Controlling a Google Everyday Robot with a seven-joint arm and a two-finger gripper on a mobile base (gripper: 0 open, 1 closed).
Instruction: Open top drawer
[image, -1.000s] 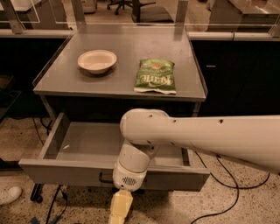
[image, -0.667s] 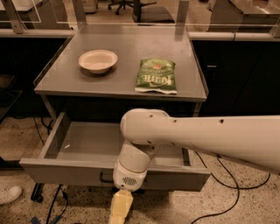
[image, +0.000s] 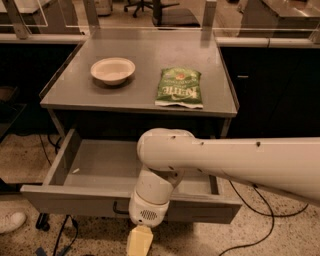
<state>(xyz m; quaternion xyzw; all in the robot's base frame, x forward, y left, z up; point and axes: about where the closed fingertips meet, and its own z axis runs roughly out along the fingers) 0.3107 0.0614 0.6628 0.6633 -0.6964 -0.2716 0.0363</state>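
The grey tabletop (image: 145, 55) carries two things — a shallow cream bowl (image: 113, 70) and, right of the bowl and well apart from it, a green snack bag (image: 179, 87) lying flat. The hand (image: 139, 240) hangs well below the bowl, beyond the tabletop's front edge, low in the view.

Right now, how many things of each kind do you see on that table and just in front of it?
Tables: 1, the grey table.
Bowls: 1, the white bowl on top of it.
Snack bags: 1, the green bag to one side of the bowl.
Drawers: 1, the top drawer, standing open.
Pincers: 1, the pincer, low in front of the drawer front.
Total: 5
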